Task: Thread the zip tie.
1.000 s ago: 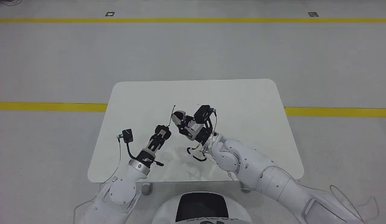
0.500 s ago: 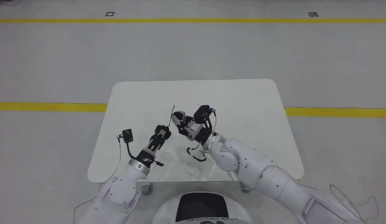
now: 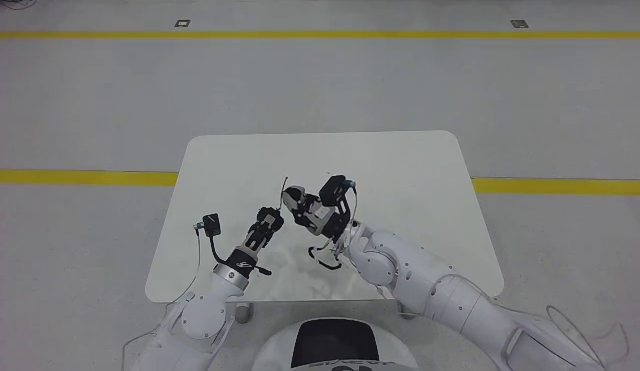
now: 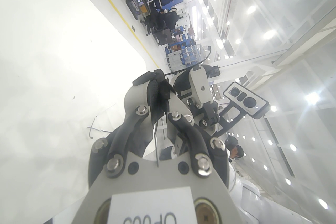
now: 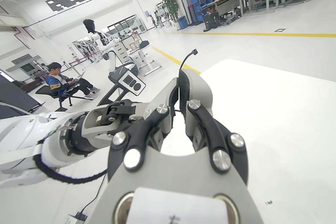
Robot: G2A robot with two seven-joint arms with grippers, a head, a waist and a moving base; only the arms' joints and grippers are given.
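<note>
In the top view the white surface (image 3: pixel 400 166) fills the middle of the frame, and the two grippers meet above it a little left of centre. The left gripper (image 3: pixel 271 217) comes in from the lower left of the frame, pointing up and to the right. The right gripper (image 3: pixel 293 199) comes in from the lower right and sits just above and to the right of the left one, with their tips near each other. The zip tie (image 3: pixel 284 186), a thin black strip, rises from between the two tips toward the upper part of the frame, clear of the surface. In the left wrist view the left gripper's fingers (image 4: pixel 136 97) are drawn together at the tips. A length of the tie is pinched there and runs back down the narrow gap between them toward the palm. Beyond those tips the tie goes on as a fine curved line past the right gripper to a small square head. In the right wrist view the right gripper's fingers (image 5: pixel 195 86) are closed pad against pad on the tie, and its head end curves out just past their tips
</note>
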